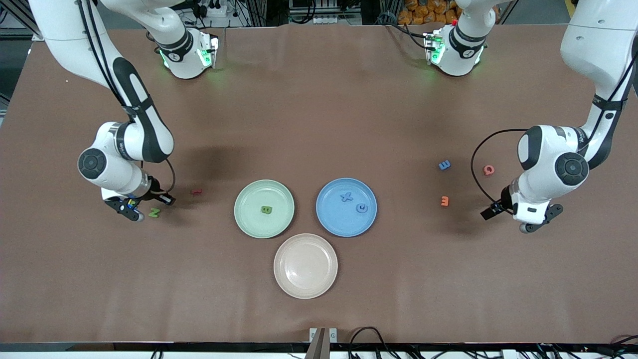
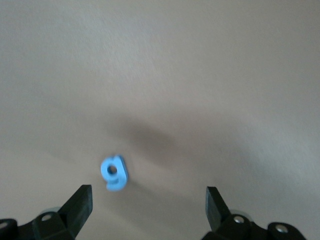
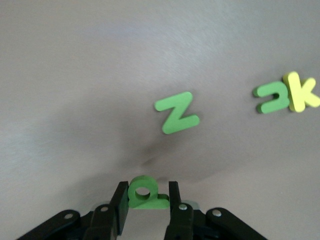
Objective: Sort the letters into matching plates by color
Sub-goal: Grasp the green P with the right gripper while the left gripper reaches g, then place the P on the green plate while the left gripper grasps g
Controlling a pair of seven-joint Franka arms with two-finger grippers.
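Observation:
My right gripper (image 3: 147, 186) is shut on a small green letter (image 3: 145, 196) with a round hole, just above the table at the right arm's end (image 1: 130, 209). A green Z (image 3: 177, 113) (image 1: 155, 212) lies beside it, with another green letter (image 3: 271, 100) and a yellow k (image 3: 301, 93) touching each other. My left gripper (image 2: 149, 197) (image 1: 536, 224) hangs open over a blue g (image 2: 114, 172). The pale green plate (image 1: 246, 222) holds a green letter (image 1: 267, 210). The blue plate (image 1: 339, 223) holds two blue letters (image 1: 346, 197). The beige plate (image 1: 305, 266) has nothing in it.
A red letter (image 1: 197, 191) lies between the right gripper and the green plate. Toward the left arm's end lie a blue letter (image 1: 444, 164), a red one (image 1: 488, 170) and an orange one (image 1: 444, 201). Both arm bases stand along the table's edge farthest from the front camera.

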